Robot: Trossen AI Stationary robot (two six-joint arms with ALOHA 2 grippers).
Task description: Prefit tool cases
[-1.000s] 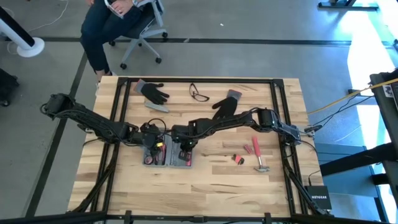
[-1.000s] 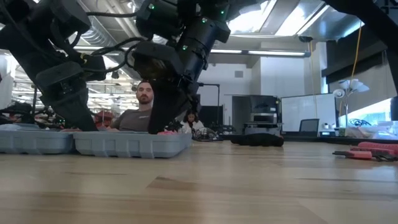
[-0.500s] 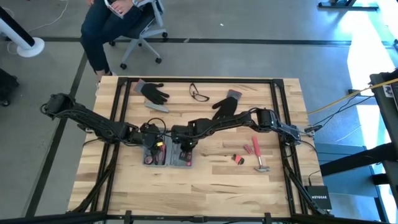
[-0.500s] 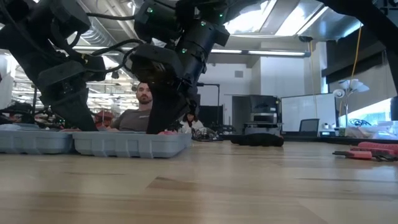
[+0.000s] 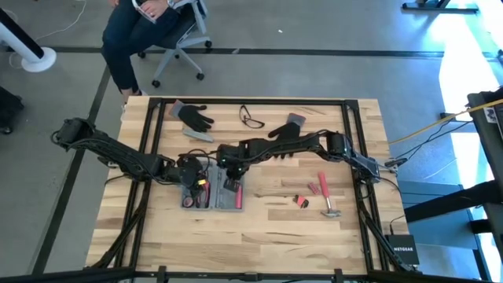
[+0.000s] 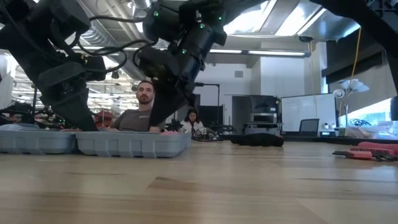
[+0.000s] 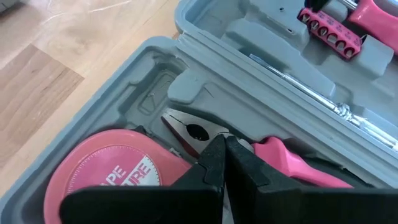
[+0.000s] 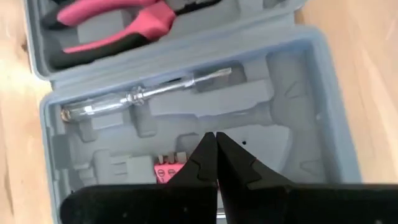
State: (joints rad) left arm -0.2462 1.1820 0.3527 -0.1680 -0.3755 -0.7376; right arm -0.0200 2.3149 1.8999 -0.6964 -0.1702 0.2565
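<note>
The blue-grey tool case [image 5: 211, 196] lies open on the table, its two halves side by side. In its left half are a pink tape measure [image 7: 106, 180] and pink-handled pliers [image 7: 280, 165]. The right half holds a screwdriver [image 8: 143, 93] and a pink bit holder [image 8: 166, 173]. My left gripper [image 5: 194, 179] is shut and slants down into the left half, its tips [image 7: 222, 146] at the pliers. My right gripper [image 5: 230, 173] is shut and hangs over the right half, its tips [image 8: 216, 140] above a bare recess. My left gripper comes slanting down from the table's left onto the pliers' pivot end [image 7: 198, 132], where the pink handles begin. The shut fingers themselves cover the spot, so I cannot tell whether they press on the pliers or stand just above them. The pliers lie flat in their recess.
Two black gloves [image 5: 192, 116] [image 5: 287, 132], a pair of glasses [image 5: 251, 119] and a slim grey bar [image 5: 200, 135] lie toward the far edge. A pink hammer [image 5: 324, 196] and small red pieces [image 5: 301, 200] lie right of the case. A person [image 5: 141, 31] sits beyond the far edge.
My right gripper, still shut, has drawn back from the middle of the case's right half toward the table's far edge, rising a little. The case has stayed where it was.
</note>
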